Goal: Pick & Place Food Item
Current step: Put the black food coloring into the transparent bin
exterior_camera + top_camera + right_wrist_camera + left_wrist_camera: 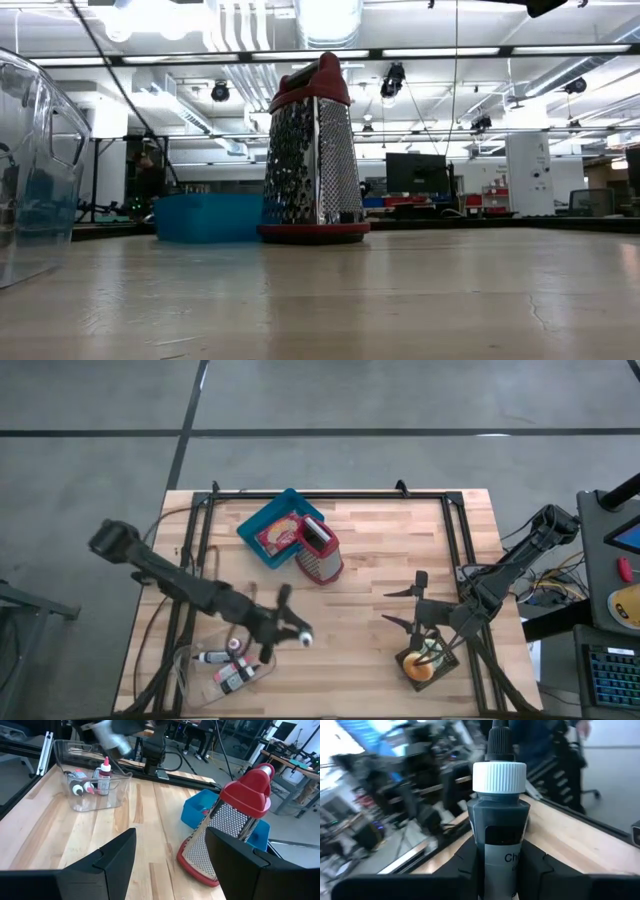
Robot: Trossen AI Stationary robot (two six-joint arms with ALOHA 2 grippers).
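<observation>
Left jaws [501, 865] clamped on grey white-capped bottle [500, 815], held above surface near clear bin [225, 678]. Keep grip firm, bottle steady, clear bin wall before lowering. Right jaws [170, 855] open, idle near plate [425, 663].

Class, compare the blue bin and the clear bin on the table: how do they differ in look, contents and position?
1. The blue bin is opaque; the clear bin is see-through.
2. The blue bin holds a red packet; the clear bin holds small bottles.
3. The blue bin sits beside the grater; the clear bin sits near the left gripper, which grips a white-capped bottle.
Both are open-topped and rest on the wooden table.
</observation>
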